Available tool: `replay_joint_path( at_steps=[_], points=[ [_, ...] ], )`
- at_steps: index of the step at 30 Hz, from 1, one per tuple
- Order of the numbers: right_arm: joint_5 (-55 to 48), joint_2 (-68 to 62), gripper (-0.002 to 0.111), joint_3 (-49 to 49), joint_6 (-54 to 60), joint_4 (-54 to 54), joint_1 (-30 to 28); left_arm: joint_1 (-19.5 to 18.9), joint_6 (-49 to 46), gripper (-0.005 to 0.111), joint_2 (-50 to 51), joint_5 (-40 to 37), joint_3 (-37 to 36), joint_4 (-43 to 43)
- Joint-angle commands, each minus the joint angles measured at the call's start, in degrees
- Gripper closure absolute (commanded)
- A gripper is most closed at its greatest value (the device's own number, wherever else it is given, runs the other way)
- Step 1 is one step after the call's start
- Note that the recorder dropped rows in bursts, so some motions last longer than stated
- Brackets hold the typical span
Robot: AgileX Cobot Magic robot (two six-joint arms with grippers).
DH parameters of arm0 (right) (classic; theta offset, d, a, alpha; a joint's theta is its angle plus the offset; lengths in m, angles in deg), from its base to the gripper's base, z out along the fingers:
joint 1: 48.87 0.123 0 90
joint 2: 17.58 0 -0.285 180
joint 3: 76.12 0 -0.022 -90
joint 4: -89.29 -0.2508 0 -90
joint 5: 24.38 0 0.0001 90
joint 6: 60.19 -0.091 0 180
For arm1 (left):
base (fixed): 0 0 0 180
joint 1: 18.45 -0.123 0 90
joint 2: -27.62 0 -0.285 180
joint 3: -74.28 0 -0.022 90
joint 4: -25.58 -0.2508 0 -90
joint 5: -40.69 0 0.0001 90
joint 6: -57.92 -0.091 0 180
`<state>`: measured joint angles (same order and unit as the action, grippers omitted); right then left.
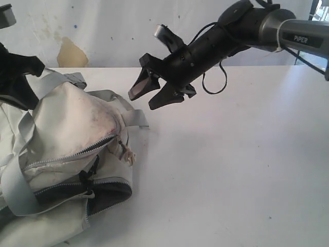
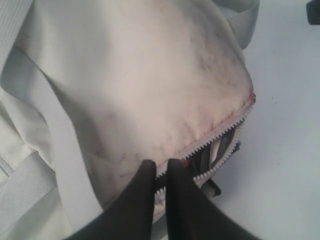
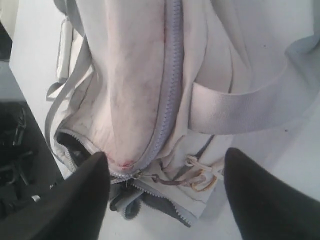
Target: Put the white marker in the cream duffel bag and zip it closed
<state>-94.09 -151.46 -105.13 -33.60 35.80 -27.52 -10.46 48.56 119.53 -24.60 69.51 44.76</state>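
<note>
Cream duffel bag (image 1: 67,123) — slumped, zipper (image 2: 227,135) part-open; dark lining (image 1: 110,194) showing

The cream duffel bag (image 1: 67,123) is soft matt cloth, table (image 1: 231,170) smooth.

I see a white bench (image 1: 231,170) filling most of the exterior view, matte and plain apart from a few tiny dark specks, one of them (image 1: 268,165) out toward the right. Behind it stands a pale wall (image 1: 118,25) with a tan, shield-shaped stain (image 1: 71,53) just above the bench's far edge and a small blue dot (image 1: 75,25) higher up. At the far right edge there is a strip of window or frame (image 1: 320,11); I cannot tell which. My right wrist camera catches dark clutter (image 3: 15,165) beyond the bench edge, too dim to identify.
</note>
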Motion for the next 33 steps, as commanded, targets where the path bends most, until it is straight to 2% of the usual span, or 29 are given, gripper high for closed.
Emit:
replay_joint_path(
  at_steps=[1,4,8,16,26,31,33],
  points=[
    [-0.25,-0.62,0.048,-0.38,8.07,-1.30,2.37,0.18,0.59,0.099,-5.79,4.48,-5.41,0.54],
    [-0.25,-1.20,0.048,-0.38,11.42,-2.61,3.43,0.18,0.59,0.099,-8.45,4.53,-7.76,1.09],
    [4.96,-2.39,0.049,-0.38,17.00,-6.07,4.32,0.18,0.22,0.099,-10.85,4.92,-9.99,2.20],
    [17.61,-5.41,0.057,-0.38,17.28,-8.80,6.64,0.18,0.22,0.099,-11.60,5.41,-14.01,2.36],
    [21.83,-8.24,0.057,-0.38,18.40,-8.39,7.72,0.18,0.00,0.099,-11.68,5.54,-15.28,2.64],
    [21.83,-8.79,0.040,-0.38,16.08,-7.23,7.72,0.18,0.00,0.099,-11.68,5.20,-15.28,2.64],
    [21.83,-8.79,0.037,-0.38,16.08,-7.23,7.72,0.18,0.00,0.099,-11.68,5.20,-15.28,2.64]
  ],
)
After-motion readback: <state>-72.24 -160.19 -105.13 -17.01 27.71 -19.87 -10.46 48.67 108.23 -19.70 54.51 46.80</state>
